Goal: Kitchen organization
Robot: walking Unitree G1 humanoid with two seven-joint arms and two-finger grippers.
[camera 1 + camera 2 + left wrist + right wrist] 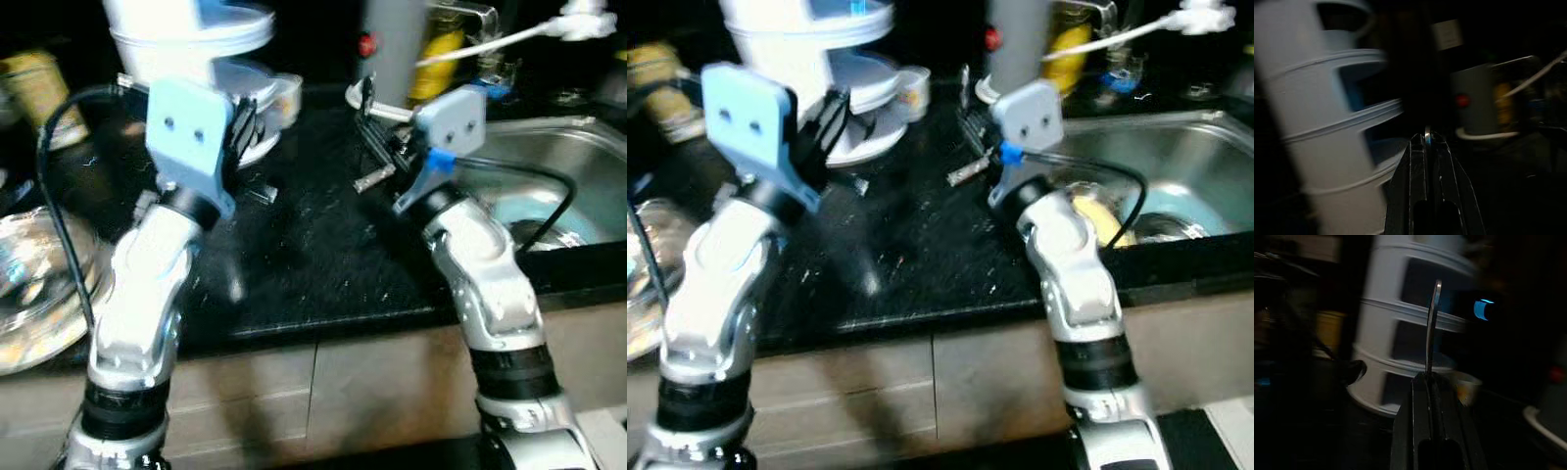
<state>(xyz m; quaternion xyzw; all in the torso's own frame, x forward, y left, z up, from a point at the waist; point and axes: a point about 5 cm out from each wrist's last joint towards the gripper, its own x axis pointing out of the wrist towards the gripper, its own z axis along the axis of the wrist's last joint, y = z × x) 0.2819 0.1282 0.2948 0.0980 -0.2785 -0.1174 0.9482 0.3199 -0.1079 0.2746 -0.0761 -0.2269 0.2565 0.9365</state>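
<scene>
**Utensil held over dark counter, white rack to the robot's left**

Counter (323,264) is black and speckled, and it fills the middle of the scene. A steel sink (558,157) lies on the robot's right. At the back left stands a white tiered rack (186,44), with a grey cylinder (392,49) further right.

Both silver arms are raised over the counter. The right gripper (377,137) has its fingers pressed together on a thin metal utensil (1432,328), which looks like a knife or a spoon handle; blur hides which. Its long axis stands at an angle to the fingers, and it points upward. The rack lies ahead and to the left of this gripper, so the left arm is nearer to it.

The left gripper (1429,142) is close in front of the rack. Its fingers are pressed together, and a small shiny sliver (1427,134) shows at the tips; what it is cannot be told.
</scene>
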